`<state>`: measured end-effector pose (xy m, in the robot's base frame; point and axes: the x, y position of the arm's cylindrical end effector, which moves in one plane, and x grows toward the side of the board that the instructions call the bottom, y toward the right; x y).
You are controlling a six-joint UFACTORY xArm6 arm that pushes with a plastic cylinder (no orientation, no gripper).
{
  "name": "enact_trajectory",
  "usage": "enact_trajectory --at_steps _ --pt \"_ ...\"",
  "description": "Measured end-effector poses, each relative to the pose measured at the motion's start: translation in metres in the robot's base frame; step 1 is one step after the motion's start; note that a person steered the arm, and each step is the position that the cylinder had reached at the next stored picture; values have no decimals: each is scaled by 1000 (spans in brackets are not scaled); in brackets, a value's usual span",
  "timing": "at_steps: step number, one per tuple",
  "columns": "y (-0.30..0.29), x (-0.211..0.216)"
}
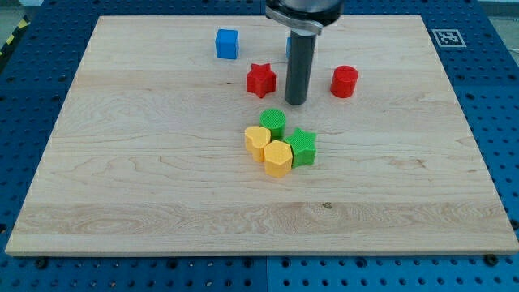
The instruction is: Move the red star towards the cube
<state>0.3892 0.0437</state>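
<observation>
the red star [261, 79] sits apart from the blue cube [227, 44], down and to the view's right of it; my tip [296, 102], a bare rod with nothing to clamp, stands just right of the star, seemingly not touching; the push looks still undone.

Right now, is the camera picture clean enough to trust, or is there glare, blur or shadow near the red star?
Camera view: sharp and evenly lit, no glare on the wooden board. The red star is crisp, with only a soft shadow. My tip sits just to the star's right in the view, in focus. The rod hides part of something blue behind it. The blue cube is clear.
</observation>
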Motion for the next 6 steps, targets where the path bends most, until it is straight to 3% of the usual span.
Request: enact_trajectory --at_steps 2,6 --pt "-50 -16" --pt "-81 -26"
